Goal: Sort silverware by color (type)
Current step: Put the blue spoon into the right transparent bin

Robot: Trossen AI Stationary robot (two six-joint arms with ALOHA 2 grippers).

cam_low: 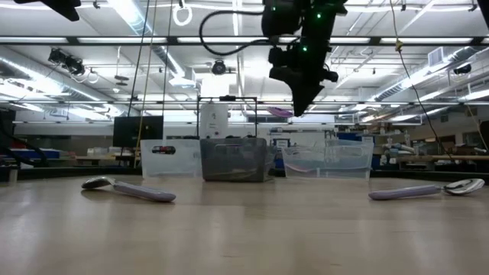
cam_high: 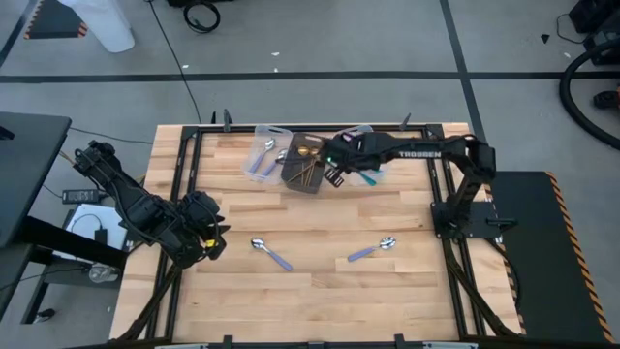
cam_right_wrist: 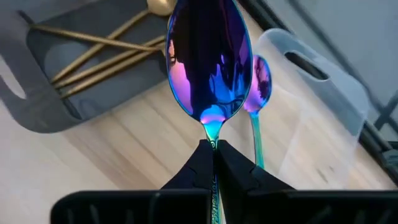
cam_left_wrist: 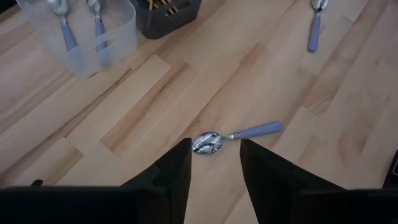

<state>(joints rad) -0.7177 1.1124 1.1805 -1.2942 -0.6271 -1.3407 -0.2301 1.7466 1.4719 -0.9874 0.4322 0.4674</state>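
Iridescent purple-blue spoon (cam_right_wrist: 209, 59), gold spoons (cam_right_wrist: 99, 53), grey bin (cam_right_wrist: 37, 93).

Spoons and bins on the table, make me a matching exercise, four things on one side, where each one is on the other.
1. gold spoons
2. purple-bowled spoon
3. left pincer
4. two lavender-handled spoons

A. in the clear bin
B. in the dark bin
C. hovering over a loose spoon
D. pinched by the right pincer

Pairs: 1-B, 2-D, 3-C, 4-A
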